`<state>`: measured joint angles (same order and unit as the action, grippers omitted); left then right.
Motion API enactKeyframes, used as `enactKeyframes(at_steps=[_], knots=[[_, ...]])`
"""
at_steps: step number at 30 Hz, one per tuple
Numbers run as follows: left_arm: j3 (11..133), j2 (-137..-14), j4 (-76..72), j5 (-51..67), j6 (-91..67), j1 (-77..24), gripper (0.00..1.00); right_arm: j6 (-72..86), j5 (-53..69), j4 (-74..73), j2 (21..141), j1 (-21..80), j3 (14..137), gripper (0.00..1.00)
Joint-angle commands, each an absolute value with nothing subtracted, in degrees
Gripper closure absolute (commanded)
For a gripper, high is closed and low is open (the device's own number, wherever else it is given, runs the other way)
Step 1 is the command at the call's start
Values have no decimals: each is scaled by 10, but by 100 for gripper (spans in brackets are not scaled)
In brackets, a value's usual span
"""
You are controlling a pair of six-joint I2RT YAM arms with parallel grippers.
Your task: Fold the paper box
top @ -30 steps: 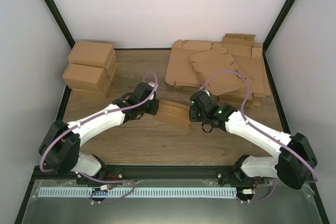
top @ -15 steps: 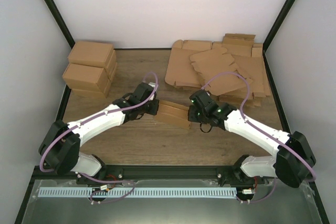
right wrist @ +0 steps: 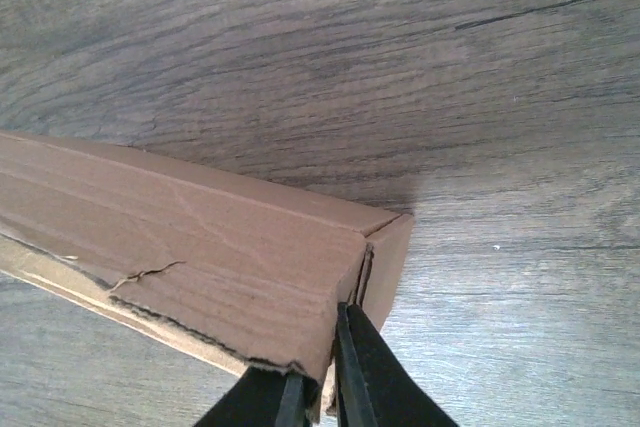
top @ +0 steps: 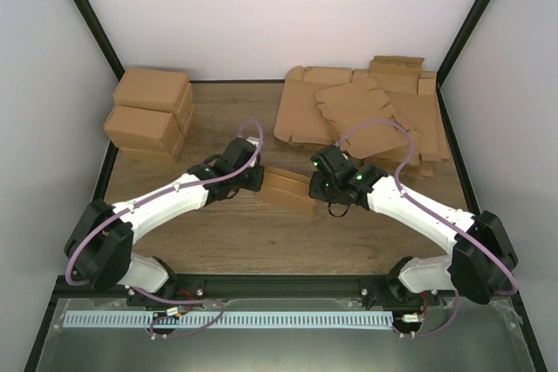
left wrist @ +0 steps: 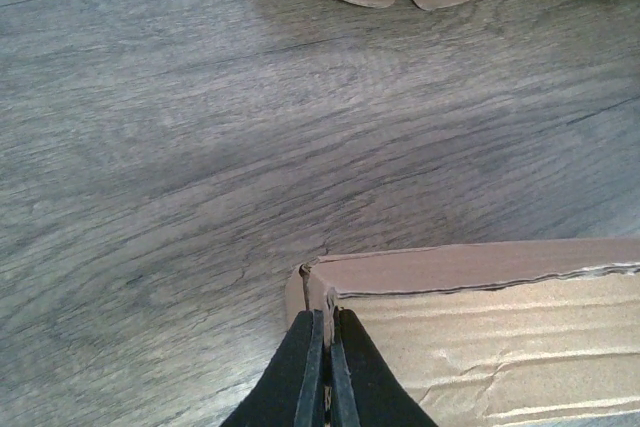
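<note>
Paper box [top: 288,187]: partly folded, located at the middle of the counter [top: 244,237], spanned between both hands.
Left hand [top: 255,179]: fingers are pinched tight on the box's left end wall.
Right hand [top: 320,187]: fingers are clamped on the box's right end corner.
Flat blanks [top: 366,115]: piled at far right.
Folded cartons [top: 148,115]: stacked at far left.

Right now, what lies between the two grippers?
The paper box spans that gap in the top view. The left gripper and right gripper each pinch one end wall, as both wrist views show.
</note>
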<state>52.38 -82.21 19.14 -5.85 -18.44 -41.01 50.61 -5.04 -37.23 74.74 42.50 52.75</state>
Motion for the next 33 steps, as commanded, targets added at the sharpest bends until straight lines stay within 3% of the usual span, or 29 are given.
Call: enactKeyframes(at_steps=[1, 7, 33], knots=[[523, -833, 231, -39, -187, -421, 96, 519, -49, -388, 752, 428, 552, 91], [524, -831, 233, -47, -187, -422, 96, 524, -75, -407, 734, 428, 543, 99], [526, -836, 254, -85, -187, -430, 96, 577, -150, -477, 787, 476, 571, 99]])
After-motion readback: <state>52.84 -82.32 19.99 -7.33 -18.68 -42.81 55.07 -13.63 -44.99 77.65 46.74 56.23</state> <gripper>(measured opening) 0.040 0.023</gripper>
